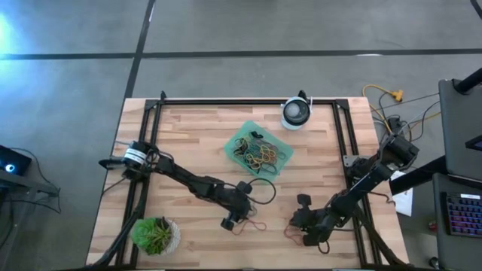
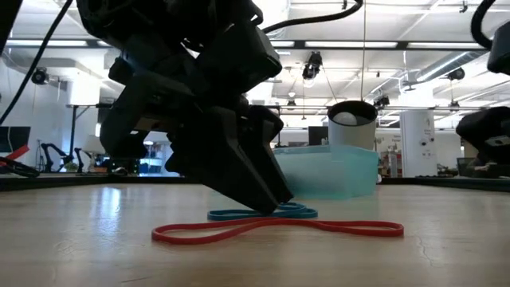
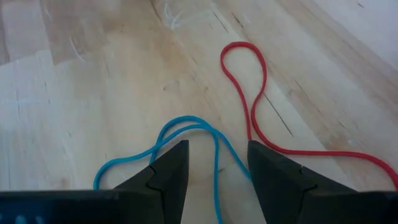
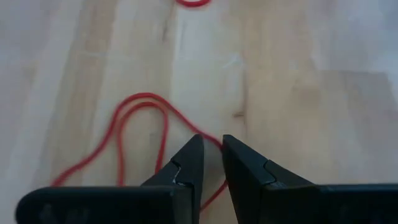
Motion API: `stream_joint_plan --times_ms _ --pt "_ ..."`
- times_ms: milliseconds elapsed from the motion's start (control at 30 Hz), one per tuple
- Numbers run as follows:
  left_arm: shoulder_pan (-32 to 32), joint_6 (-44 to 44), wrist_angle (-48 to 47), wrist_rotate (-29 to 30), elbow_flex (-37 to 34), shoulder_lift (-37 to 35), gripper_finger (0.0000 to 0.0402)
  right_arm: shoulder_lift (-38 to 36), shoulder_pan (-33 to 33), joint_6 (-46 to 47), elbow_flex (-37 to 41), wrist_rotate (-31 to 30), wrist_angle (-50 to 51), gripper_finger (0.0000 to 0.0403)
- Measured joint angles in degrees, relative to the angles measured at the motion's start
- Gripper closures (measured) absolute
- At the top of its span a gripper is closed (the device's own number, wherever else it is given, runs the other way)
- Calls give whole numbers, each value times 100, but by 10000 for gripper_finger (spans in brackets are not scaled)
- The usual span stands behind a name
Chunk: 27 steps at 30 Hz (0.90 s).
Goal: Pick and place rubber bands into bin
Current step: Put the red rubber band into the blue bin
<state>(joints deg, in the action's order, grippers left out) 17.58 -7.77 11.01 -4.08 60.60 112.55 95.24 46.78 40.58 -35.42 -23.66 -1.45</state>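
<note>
At the near left corner of the wooden worktop (image 1: pixel 196 143) stands a green potted plant (image 1: pixel 156 235). The left arm reaches from the left edge toward the middle front, and the left hand (image 3: pixel 217 163) is down at the surface with its fingers apart, straddling a strand of a blue rubber band (image 3: pixel 186 124). The tips rest on or just above the wood; nothing is clamped yet. A long red rubber band (image 3: pixel 252 106) lies just beside the blue one, in front of it in the low view. Farther back, near the middle of the worktop, sits the mint-green bin (image 1: pixel 234 144), already holding a tangle of rubber bands (image 1: pixel 262 153) in yellow, black and other colours. Behind the bin, at the far edge, is a round white-and-black device (image 1: pixel 297 113). To the right, the right hand (image 4: pixel 211 155) is low over the front of the worktop, fingers nearly together with a narrow gap, poised at another red rubber band (image 4: pixel 140 109); whether it pinches the strand I cannot tell.
</note>
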Motion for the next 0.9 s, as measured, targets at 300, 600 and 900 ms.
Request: stream_joint_plan --times_ms 300,600,900 --pt "0 4 -103 0 -13 -2 253 202 -38 405 -15 134 -38 346" --pt "0 7 -103 0 -15 -4 253 206 -61 554 -18 101 58 346" --pt "0 9 -105 0 -15 -7 253 -36 -72 185 11 149 118 346"
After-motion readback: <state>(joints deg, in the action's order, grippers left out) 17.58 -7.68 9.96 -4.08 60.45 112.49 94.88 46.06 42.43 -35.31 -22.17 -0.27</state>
